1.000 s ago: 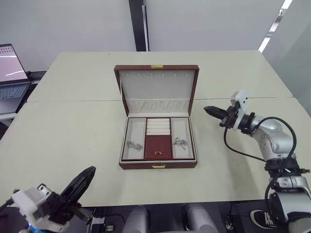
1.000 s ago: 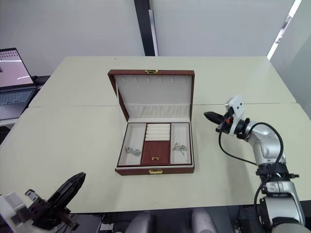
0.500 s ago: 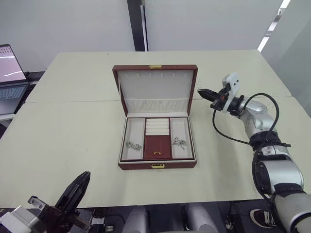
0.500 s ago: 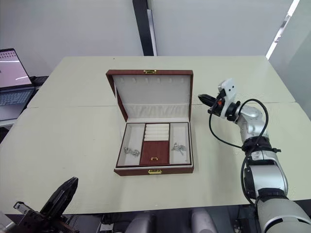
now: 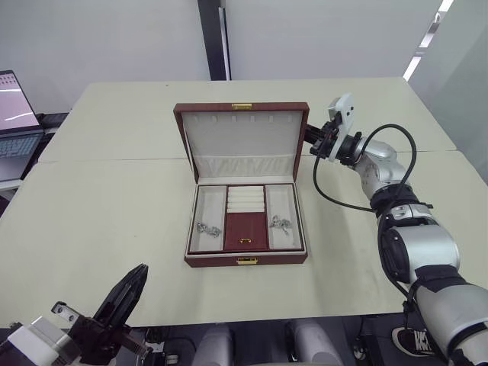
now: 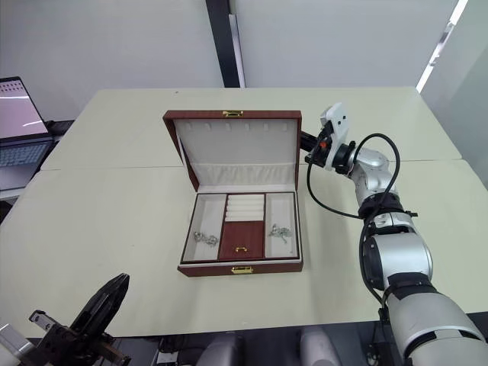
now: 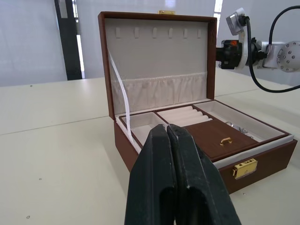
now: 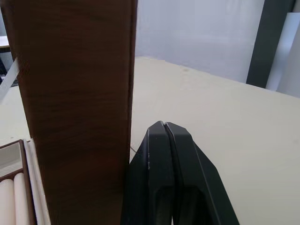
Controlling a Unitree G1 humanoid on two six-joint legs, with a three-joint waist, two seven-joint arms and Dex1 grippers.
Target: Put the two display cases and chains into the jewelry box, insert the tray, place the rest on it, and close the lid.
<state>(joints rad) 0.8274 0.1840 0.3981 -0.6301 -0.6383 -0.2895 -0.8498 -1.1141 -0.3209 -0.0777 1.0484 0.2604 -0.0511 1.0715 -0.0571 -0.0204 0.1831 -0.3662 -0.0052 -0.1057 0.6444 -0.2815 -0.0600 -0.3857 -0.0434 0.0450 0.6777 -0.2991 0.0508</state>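
Bright, even light falls from overhead; a gap between the wall panels glares at upper right. Shadows on the bench [image 5: 114, 206] are soft and faint. Both wrist views blur their near black fingers [image 7: 176, 187].

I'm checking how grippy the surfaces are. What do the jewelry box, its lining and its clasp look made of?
The jewelry box looks like glossy reddish-brown wood or wood-grain veneer, with streaked grain. Its lining looks like matte cream fabric, gathered on the lid. The clasp looks like shiny gold-coloured metal.

A pale cream bench [image 5: 114, 221] carried the open jewelry box [image 5: 245, 258] near its middle; a seam ran across behind the box.
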